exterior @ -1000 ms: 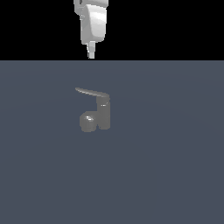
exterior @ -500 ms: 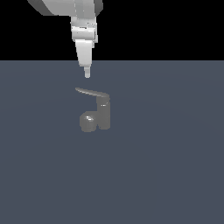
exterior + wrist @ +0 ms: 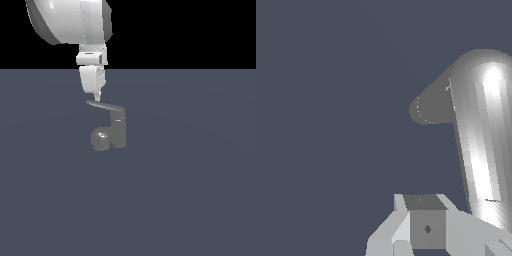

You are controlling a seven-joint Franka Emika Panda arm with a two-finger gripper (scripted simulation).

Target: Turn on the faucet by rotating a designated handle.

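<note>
So the faucet (image 3: pixel 114 131) sits on the flat grey-blue surface (image 3: pixel 190 200), a bit toward the exterior view's left of center — upright post, stubby rounded spout poking out low on the exterior view's left side. The handle (image 3: pixel 104 106) runs across the top of the post and tapers out toward the exterior view's left.

The gripper (image 3: pixel 97 97) hangs straight down right over that tapered tip, its point just at the blade — touching or a hair above, can't really tell from here. The fingers look pressed together into one narrow tip, nothing held between them.

In the wrist view the handle (image 3: pixel 481 135) shows as a big shiny rounded bar with the spout (image 3: pixel 428 107) beside it, and the gripper (image 3: pixel 426 227) overlaps the bar's near end.
</note>
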